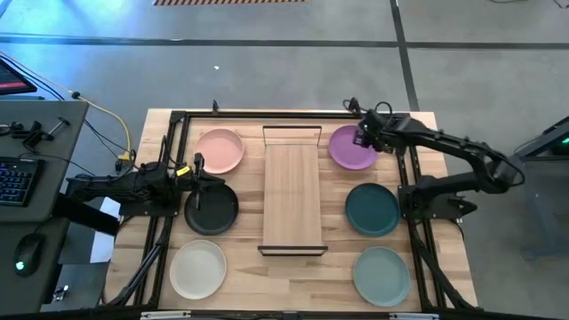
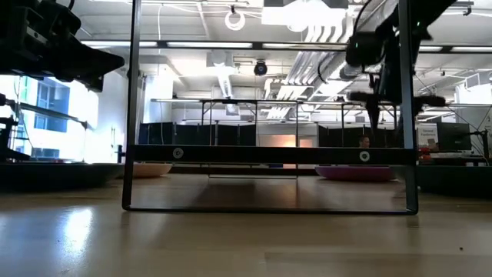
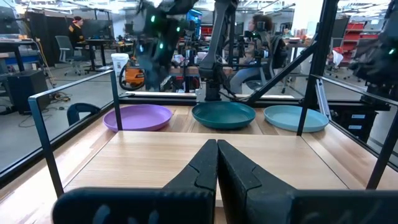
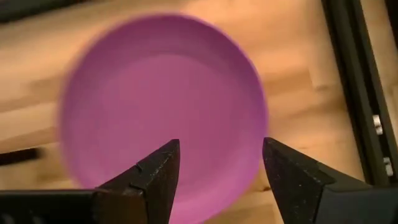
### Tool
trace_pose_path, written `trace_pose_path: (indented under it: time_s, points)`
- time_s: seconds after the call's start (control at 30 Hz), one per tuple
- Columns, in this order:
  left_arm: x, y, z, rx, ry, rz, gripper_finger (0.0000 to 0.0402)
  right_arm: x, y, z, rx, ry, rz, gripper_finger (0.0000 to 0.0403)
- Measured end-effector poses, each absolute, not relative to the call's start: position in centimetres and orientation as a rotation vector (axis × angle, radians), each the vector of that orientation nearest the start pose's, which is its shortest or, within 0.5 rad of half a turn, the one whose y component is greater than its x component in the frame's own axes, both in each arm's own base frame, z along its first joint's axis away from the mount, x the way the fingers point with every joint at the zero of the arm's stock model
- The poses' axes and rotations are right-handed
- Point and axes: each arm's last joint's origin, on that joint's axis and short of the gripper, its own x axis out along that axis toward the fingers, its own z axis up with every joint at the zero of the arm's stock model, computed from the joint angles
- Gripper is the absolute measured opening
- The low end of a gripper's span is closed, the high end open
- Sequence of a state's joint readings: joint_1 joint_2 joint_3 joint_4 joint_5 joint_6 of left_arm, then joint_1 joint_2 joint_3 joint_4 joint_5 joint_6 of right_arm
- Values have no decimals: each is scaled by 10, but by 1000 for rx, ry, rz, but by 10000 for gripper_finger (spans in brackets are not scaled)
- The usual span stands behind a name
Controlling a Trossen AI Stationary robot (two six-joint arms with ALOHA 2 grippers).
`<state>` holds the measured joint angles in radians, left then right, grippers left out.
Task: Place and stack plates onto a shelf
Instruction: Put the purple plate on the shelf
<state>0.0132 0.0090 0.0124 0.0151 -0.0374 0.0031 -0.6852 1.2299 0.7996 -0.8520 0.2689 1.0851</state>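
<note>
Six plates lie flat on the table around the shelf [image 1: 292, 196], whose light-wood board carries nothing. Pink [image 1: 219, 149], black [image 1: 212, 212] and cream-white [image 1: 198, 268] plates lie on its left. Purple [image 1: 352, 147], dark teal [image 1: 372, 209] and pale green [image 1: 381, 274] plates lie on its right. My right gripper [image 4: 221, 149] hangs open above the purple plate [image 4: 161, 106], near its right rim. My left gripper [image 3: 216, 149] is shut and hovers between the pink and black plates [image 1: 200, 169], pointing at the shelf board [image 3: 205, 155].
A black metal frame [image 1: 178, 116] runs along the table's edges, with posts [image 3: 43, 130] beside the plates. In the low view the shelf's wire frame [image 2: 269, 154] stands in front. A desk with a keyboard [image 1: 13, 178] sits left of the table. People sit in the room beyond.
</note>
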Motion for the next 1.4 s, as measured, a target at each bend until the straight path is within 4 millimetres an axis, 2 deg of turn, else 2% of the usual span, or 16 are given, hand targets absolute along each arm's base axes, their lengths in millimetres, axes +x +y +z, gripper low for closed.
trace_pose_path:
  time_s: [0.13, 0.47, 0.7, 0.83, 0.93, 1.07, 1.1, 1.23, 1.4]
  points:
    - [97, 2, 168, 3, -18, 51, 0, 143, -137, 187, 1195, 772, -1548, 211]
    - [97, 2, 168, 3, -18, 51, 0, 129, -132, 146, 1286, 658, -1514, 211]
    - [97, 2, 168, 3, -18, 51, 0, 125, -131, 133, 1309, 594, -1512, 203]
    - [97, 2, 168, 3, -18, 51, 0, 122, -130, 130, 1290, 596, -1533, 166]
    - [97, 2, 168, 3, -18, 51, 0, 122, -130, 130, 1251, 609, -1543, 113]
    - [97, 2, 168, 3, -18, 51, 0, 121, -131, 131, 1212, 610, -1554, 23]
    - [97, 2, 168, 3, -18, 51, 0, 122, -131, 131, 1201, 608, -1548, 13]
    - [97, 2, 169, 3, -18, 51, 0, 120, -130, 138, 1194, 575, -1526, 19]
    - [97, 2, 168, 3, -18, 51, 0, 114, -123, 159, 1155, 489, -1461, 3]
